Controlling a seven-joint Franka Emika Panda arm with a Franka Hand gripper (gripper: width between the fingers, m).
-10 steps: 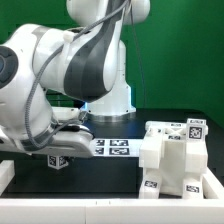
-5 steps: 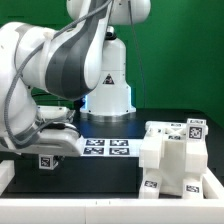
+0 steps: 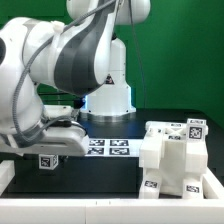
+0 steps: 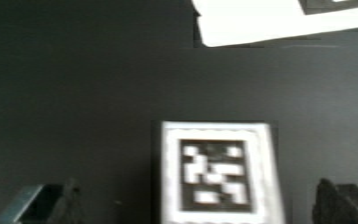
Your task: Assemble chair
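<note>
The partly built chair [image 3: 168, 156], a blocky white stack with several marker tags, stands at the exterior view's right. At the exterior view's left my gripper [image 3: 48, 152] hangs low over the black table, and a small tagged white piece [image 3: 45, 161] shows just beneath it. In the wrist view that chair piece [image 4: 217, 172], white with one square tag, lies on the dark table between my two dark fingertips [image 4: 48, 205]. The gripper [image 4: 197, 205] is open, with a wide gap on both sides of the piece and no contact.
The marker board [image 3: 108, 147] lies flat in the middle of the table, in front of the arm's base [image 3: 108, 100]. A white slab edge [image 4: 282, 22] with part of a tag shows further off in the wrist view. A white rim [image 3: 100, 212] borders the table's front.
The arm swung toward the exterior view's left during the first half second, then moved partway back. The gripper stayed open, and the chair stack did not move.
</note>
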